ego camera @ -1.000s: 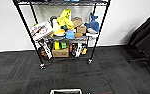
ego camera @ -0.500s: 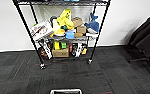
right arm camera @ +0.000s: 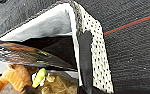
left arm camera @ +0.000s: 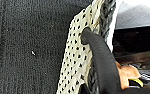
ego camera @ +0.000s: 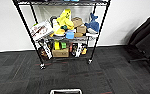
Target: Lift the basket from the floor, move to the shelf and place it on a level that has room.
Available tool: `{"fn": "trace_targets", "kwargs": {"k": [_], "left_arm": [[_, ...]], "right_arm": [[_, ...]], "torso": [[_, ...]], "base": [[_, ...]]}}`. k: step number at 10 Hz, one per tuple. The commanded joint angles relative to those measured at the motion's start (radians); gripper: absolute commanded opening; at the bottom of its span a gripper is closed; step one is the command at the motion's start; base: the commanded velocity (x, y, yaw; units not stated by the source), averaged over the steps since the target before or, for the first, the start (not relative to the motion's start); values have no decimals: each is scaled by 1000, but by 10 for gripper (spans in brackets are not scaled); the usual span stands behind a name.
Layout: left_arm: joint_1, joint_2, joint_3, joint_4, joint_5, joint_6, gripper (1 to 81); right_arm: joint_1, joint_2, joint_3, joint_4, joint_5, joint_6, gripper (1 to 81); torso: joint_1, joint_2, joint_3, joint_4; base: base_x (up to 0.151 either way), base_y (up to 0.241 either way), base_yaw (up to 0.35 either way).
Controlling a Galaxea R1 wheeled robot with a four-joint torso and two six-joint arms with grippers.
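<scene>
Two grippers: left gripper [left arm camera: 91,50] and right gripper [right arm camera: 84,65] each pinching a side wall of the basket [ego camera: 65,91].
Basket: sitting at the near edge of the head view, over the floor [ego camera: 111,75].
Shelf [ego camera: 63,37]: standing farther off against the wall, its lower levels crowded with toys and boxes.

One basket [ego camera: 65,91], one shelf [ego camera: 63,35], one black chair [ego camera: 147,42].
</scene>
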Motion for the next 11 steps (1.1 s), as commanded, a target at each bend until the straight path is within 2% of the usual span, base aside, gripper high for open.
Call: {"fn": "trace_targets", "kwargs": {"k": [1, 3, 5, 6, 8, 11], "left_arm": [[-104, -21, 2, -25, 69, -11, 10], [-100, -21, 6, -30, 83, -10, 10], [-99, -27, 28, -27, 135, -7, 10], [-98, -32, 37, -28, 139, -5, 10], [-92, -58, 90, -25, 138, -2, 10], [-90, -102, 220, -25, 136, -2, 10]], "right_arm": [[96, -2, 17, 34, -42, 8, 10], [94, -6, 19, 35, -42, 8, 10], [96, -19, 37, 47, -42, 8, 10], [96, -40, 62, 60, -42, 8, 10], [94, -114, 128, 84, -42, 8, 10], [90, -218, 253, 93, -40, 9, 10]], "torso": [[0, 0, 0, 0], [0, 0, 0, 0], [0, 0, 0, 0], [-64, 100, 0, 0], [-80, 126, 0, 0], [-144, 229, 0, 0]], "base": [[0, 0, 0], [0, 0, 0], [0, 0, 0], [0, 0, 0], [0, 0, 0], [0, 0, 0]]}}
